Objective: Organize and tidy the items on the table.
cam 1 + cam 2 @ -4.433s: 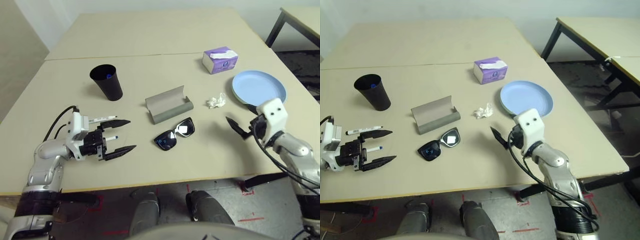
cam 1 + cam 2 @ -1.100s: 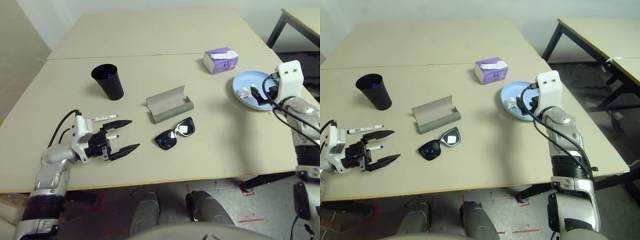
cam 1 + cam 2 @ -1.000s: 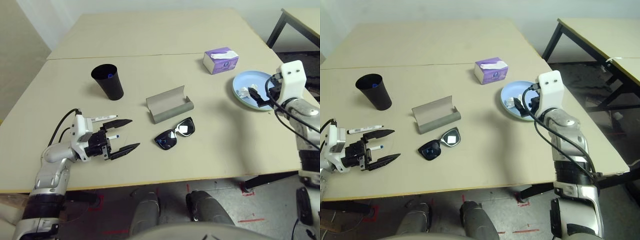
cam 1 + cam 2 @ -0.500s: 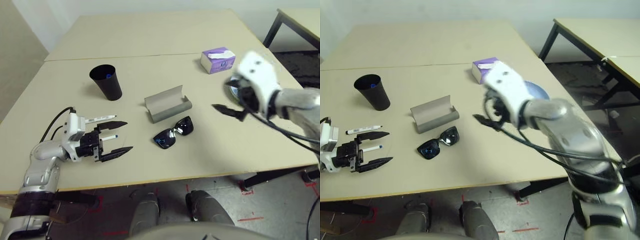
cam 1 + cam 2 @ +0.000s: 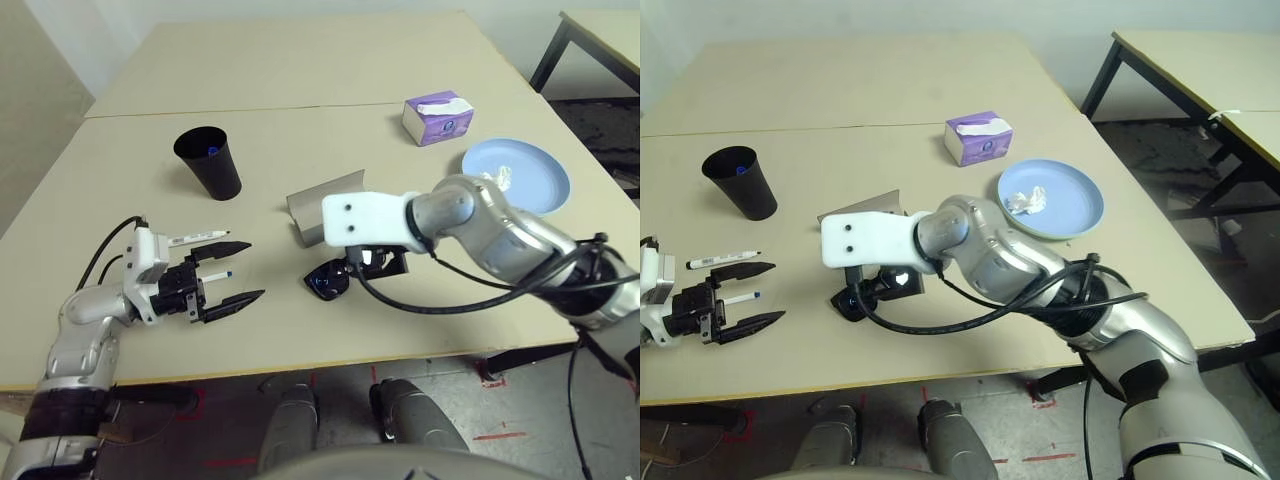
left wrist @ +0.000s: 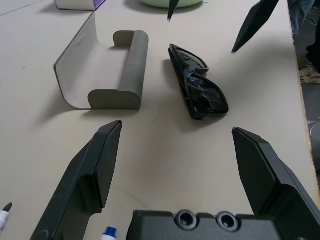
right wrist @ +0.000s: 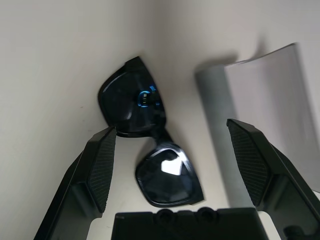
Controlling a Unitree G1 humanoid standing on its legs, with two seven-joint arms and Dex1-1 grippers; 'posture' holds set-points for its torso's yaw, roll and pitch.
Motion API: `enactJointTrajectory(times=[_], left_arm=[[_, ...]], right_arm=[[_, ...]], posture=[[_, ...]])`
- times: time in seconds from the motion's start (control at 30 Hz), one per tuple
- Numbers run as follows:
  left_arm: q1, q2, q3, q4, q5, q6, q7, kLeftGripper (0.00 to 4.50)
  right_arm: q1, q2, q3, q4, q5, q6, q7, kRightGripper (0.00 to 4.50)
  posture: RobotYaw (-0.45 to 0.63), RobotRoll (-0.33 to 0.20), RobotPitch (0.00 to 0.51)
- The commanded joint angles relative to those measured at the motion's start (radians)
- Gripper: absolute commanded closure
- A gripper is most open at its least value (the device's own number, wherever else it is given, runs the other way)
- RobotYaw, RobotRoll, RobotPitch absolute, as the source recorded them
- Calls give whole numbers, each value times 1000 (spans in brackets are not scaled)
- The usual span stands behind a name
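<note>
We count one pair of black sunglasses, lying at the centre of the head views on the beige table and partly covered there by the right arm. One grey glasses case lies open just above them, close beside them but apart.

We count one black cup at upper left, upright, with something blue inside it that we cannot identify. We count two white markers at left: the black-capped marker above and the blue-capped marker below it, lying between the left fingers.

We count one light blue plate at upper right, with one crumpled white tissue lying on it. In the left wrist view a pale green rim shows under that plate, so we cannot confirm a second plate from the head views. One purple tissue box stands above the plate.

The right gripper hangs over the sunglasses with its fingers spread wide on either side of the frame; we see no contact and nothing held. The left gripper sits low over the table at lower left, fingers likewise wide apart and gripping nothing.
</note>
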Motion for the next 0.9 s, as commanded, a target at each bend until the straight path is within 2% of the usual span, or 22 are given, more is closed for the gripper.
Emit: enactJointTrajectory(times=[0.03, 0.53, 0.9], left_arm=[[11, -4, 7, -15, 7, -7, 7, 0], [10, -27, -1, 18, 13, -42, -4, 0], [47, -31, 1, -4, 9, -53, 5, 0]], right_arm=[[24, 13, 24, 36, -37, -19, 21, 13], [61, 91, 26, 236, -200, -257, 39, 13], [92, 84, 1, 262, -251, -342, 96, 13]], posture=[[-27, 0, 127], [-32, 0, 130], [-18, 0, 129]])
